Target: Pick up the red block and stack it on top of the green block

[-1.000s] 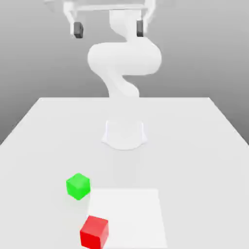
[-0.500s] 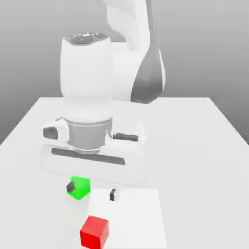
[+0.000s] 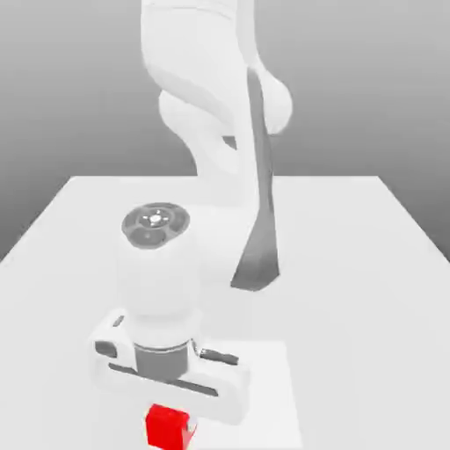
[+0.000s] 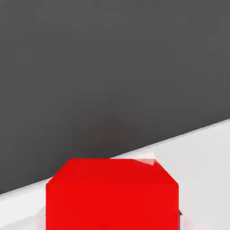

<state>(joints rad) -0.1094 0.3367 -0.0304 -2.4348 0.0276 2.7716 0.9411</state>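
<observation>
Your arm (image 3: 220, 132) was bent low over the near edge of the white surface (image 3: 352, 264), its hand directly above the red block (image 3: 167, 428). The jaws were closed on the red block, which sat on the surface at the near edge, on a paler square patch (image 3: 272, 387). From the hand view, the red block (image 4: 112, 195) sat close beneath the camera.
</observation>
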